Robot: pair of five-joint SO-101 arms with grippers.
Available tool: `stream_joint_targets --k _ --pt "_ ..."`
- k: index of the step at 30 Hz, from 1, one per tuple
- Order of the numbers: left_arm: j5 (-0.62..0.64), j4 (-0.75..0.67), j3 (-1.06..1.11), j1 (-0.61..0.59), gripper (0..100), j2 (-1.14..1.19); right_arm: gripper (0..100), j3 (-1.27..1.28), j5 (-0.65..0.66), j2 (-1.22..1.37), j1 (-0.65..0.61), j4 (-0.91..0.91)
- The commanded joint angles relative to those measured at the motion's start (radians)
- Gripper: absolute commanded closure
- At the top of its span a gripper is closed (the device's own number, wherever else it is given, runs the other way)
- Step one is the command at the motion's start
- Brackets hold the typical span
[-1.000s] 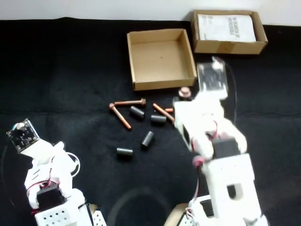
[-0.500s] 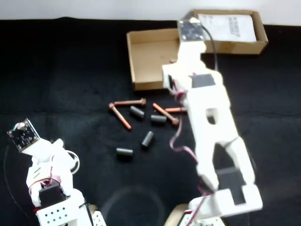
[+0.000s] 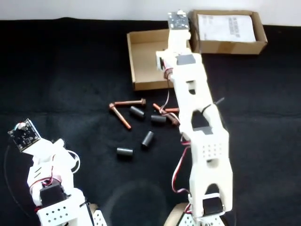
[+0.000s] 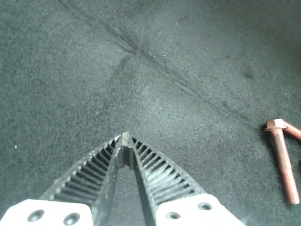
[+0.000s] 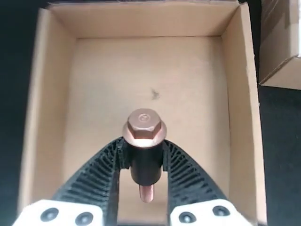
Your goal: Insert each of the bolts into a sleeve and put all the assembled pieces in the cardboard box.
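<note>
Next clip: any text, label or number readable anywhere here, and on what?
No text is legible.
White sheet in the second cardboard box: lines of print, too small and blurred to read.
Head of the sleeved bolt in the right gripper: no readable marking.

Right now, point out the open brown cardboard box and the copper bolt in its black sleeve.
Open brown cardboard box (image 5: 197, 94), right wrist view, bare floor.
Copper bolt in black sleeve (image 5: 144, 126), right wrist view, hex head.
</note>
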Motion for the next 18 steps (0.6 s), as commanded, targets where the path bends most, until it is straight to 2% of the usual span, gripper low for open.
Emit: stream_joint_targets --k 1,5,12,18 --pt "-0.003 -0.005 0.019 -0.008 99 -0.002 99.1 -0.217 -0.003 0.116 0.028 -0.002" --pt "-0.005 -0.006 0.019 -0.008 99 -0.002 97.6 -0.415 0.002 0.274 0.035 -0.002" --pt "-0.005 -0.006 0.019 -0.008 99 -0.002 74.0 -0.616 0.044 0.410 0.024 0.010" --pt "-0.005 -0.006 0.019 -0.008 99 -0.002 73.1 -0.774 0.041 0.410 0.024 0.139"
